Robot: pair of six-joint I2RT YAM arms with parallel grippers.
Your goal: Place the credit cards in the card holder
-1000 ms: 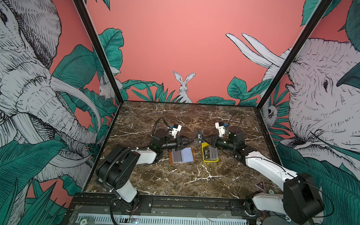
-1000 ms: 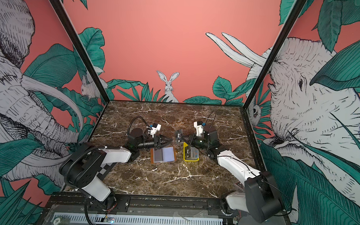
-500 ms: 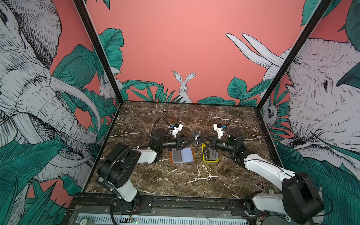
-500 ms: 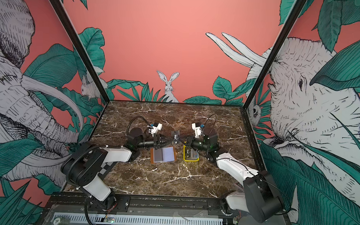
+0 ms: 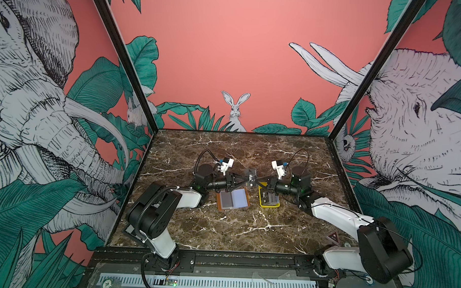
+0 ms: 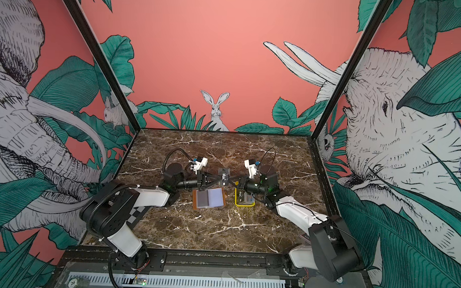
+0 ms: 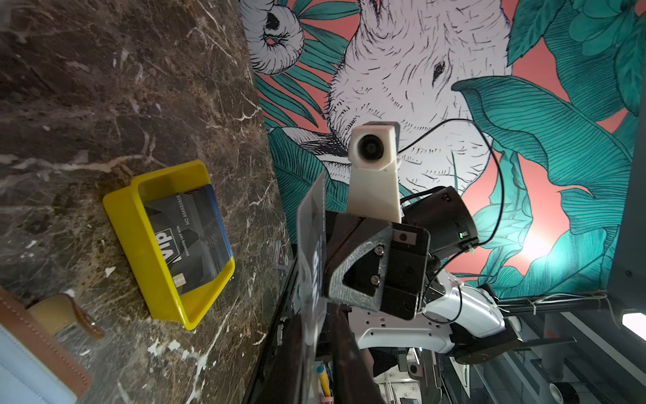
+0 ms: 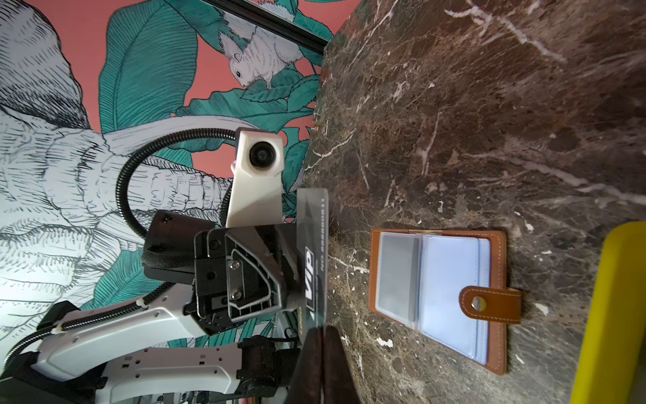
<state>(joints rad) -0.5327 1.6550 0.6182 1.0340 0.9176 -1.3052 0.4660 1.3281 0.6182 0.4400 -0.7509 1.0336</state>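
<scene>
One card (image 5: pixel 251 177) hung clamped by right gripper, left gripper (image 5: pixel 246 180) closing on it, at holder's (image 5: pixel 232 200) 1 o'clock; mistimed release might drop it.

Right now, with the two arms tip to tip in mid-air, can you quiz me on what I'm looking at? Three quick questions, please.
1. True or false: the card holder lies open on the table.
2. Where is the stack of cards? A) in the yellow tray B) inside the card holder C) loose on the table
3. Fill in: the raised card is pinched by ____ hand(s).
Key: 1 true. 2 A. 3 one, the right hand.
</scene>
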